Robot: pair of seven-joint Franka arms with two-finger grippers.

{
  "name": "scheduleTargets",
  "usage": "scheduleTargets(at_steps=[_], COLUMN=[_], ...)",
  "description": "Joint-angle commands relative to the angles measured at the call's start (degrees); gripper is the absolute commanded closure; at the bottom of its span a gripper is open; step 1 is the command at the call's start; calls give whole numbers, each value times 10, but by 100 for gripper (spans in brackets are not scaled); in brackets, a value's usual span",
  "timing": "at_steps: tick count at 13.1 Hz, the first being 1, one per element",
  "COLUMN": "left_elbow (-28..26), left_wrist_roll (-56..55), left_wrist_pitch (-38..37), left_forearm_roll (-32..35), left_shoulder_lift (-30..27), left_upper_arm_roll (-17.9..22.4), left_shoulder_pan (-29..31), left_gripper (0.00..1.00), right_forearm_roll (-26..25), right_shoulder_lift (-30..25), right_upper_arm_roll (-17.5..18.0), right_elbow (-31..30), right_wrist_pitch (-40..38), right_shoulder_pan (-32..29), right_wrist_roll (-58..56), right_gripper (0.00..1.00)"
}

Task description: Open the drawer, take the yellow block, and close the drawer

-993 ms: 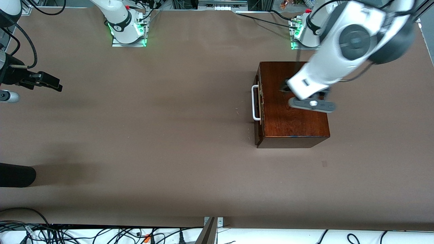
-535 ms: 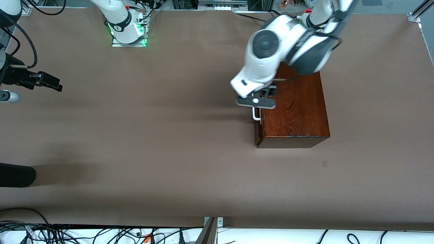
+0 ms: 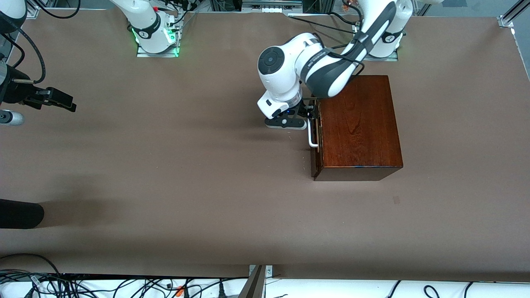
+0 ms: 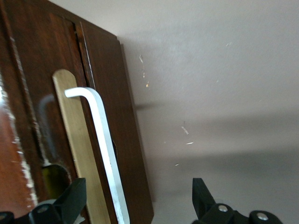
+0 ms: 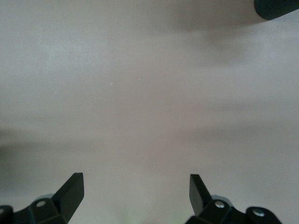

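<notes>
The drawer (image 3: 315,136) of the dark reddish-brown wooden box (image 3: 358,126) is shut, its white bar handle (image 3: 311,136) facing the right arm's end of the table. My left gripper (image 3: 309,112) is low in front of the drawer, at the end of the handle farther from the front camera. In the left wrist view it (image 4: 138,198) is open, with the handle (image 4: 105,149) between the fingers (image 4: 70,200) and untouched. The yellow block is hidden. My right gripper (image 3: 62,102) waits open at the right arm's end of the table, over bare table in its wrist view (image 5: 135,196).
A black rounded object (image 3: 20,213) juts in at the right arm's end of the table, nearer the front camera; it also shows in the right wrist view (image 5: 278,8). Cables (image 3: 124,285) lie along the table's front edge.
My left arm has swung from over the box top across to the drawer's front and come down to the handle. The right arm has not moved.
</notes>
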Motion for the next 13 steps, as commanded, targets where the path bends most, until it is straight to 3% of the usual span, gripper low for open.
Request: scheduleTargets(at_steps=[1, 6, 13], left_elbow=[-27, -43, -43], left_wrist_roll=[-7, -48, -75], left_wrist_pitch=[0, 1, 42], left_forearm_roll=[28, 68, 70], left_shoulder_lift=[-10, 4, 25], left_upper_arm_roll=[5, 5, 5], left_shoulder_pan=[-4, -13, -20], left_gripper=[0, 0, 0], right_forearm_roll=[3, 2, 2], right_shoulder_lift=[-4, -4, -5], right_upper_arm_roll=[7, 7, 6], right_elbow=[2, 2, 2], right_wrist_pitch=[-2, -3, -3], right_shoulder_pan=[-7, -7, -7], right_wrist_roll=[6, 6, 6], right_gripper=[0, 0, 0])
